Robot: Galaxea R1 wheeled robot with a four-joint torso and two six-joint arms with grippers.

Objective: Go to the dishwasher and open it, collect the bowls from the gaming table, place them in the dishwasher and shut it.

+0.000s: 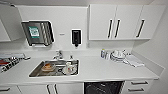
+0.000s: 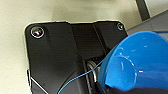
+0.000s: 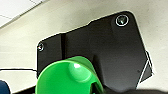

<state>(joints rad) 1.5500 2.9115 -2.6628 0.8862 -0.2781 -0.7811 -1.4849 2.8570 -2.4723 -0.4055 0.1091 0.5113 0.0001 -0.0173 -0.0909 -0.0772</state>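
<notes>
A blue bowl (image 2: 140,62) sits close to the left wrist camera, and my left gripper (image 2: 112,90) is shut on its rim. In the right wrist view a smaller green bowl (image 3: 67,80) is held the same way, my right gripper (image 3: 101,90) shut on it. The head view looks down on a white kitchen counter (image 1: 100,70). Under its front edge, right of centre, the dishwasher (image 1: 103,88) shows as a dark open bay. The gaming table is out of view.
A steel sink (image 1: 56,68) with dishes in it and a faucet (image 1: 59,54) lies left of centre. Stacked plates (image 1: 117,56) and a folded cloth (image 1: 133,60) stand at the right, a dish rack (image 1: 7,63) at the far left. White wall cabinets (image 1: 117,22) hang above.
</notes>
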